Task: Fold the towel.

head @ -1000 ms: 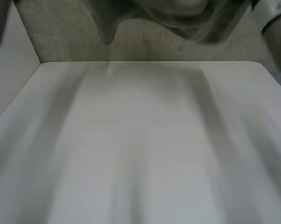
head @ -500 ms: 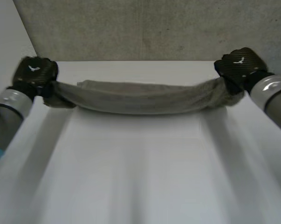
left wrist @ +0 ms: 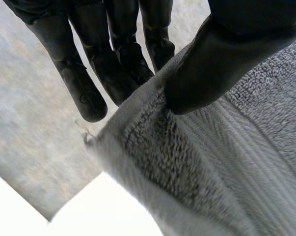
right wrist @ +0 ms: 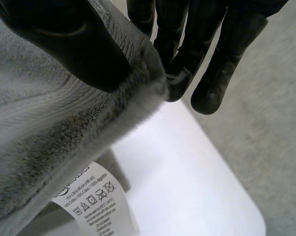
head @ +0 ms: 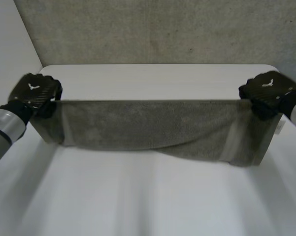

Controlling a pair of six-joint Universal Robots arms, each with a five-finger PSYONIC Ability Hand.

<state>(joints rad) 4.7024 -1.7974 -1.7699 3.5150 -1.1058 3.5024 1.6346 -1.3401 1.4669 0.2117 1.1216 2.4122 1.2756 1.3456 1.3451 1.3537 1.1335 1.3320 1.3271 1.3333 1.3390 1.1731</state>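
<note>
A grey towel [head: 152, 128] hangs stretched between my two hands above the white table [head: 152, 196], its lower edge sagging toward the right. My left hand [head: 36, 92] grips the towel's upper left corner. In the left wrist view the thumb [left wrist: 221, 54] pinches the towel edge [left wrist: 187, 162] against the fingers [left wrist: 113, 64]. My right hand [head: 268, 93] grips the upper right corner. There the right wrist view has the thumb [right wrist: 74, 42] pressing the towel [right wrist: 44, 123] against the fingers [right wrist: 197, 54]. A white care label [right wrist: 96, 201] hangs under that corner.
The table's far edge [head: 157, 65] meets a grey speckled wall [head: 157, 29]. A pale wall [head: 10, 44] stands at the left. Bare table surface lies in front of the towel.
A second ago the towel was high and blurred at the picture's top. The hands then came down with it bunched, and now they hold it lower, spread wide and taut.
</note>
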